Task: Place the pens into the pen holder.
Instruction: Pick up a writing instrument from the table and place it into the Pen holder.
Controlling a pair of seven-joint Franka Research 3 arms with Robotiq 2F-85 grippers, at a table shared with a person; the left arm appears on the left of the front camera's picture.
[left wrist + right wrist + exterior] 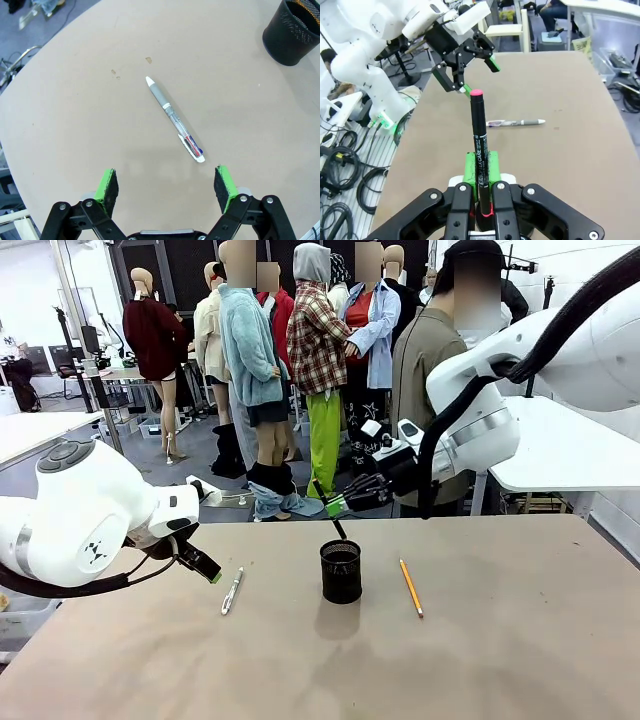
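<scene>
A black marker pen (478,145) with a pink end stands upright between the fingers of my right gripper (480,172), which is shut on it. In the front view my right gripper (336,505) holds the marker pen (338,524) tilted just above the black mesh pen holder (341,572). A silver-white click pen (232,590) lies left of the holder, and a yellow pencil (411,587) lies to its right. My left gripper (210,571) hovers open beside the click pen. Its wrist view shows the click pen (175,119) ahead of the open left gripper (166,184), with the holder (294,31) at the top right.
A person in an olive shirt (425,360) stands at the far side, behind my right arm. A white table (570,450) is at the back right. Bare brown tabletop (480,660) spreads out in front of the holder.
</scene>
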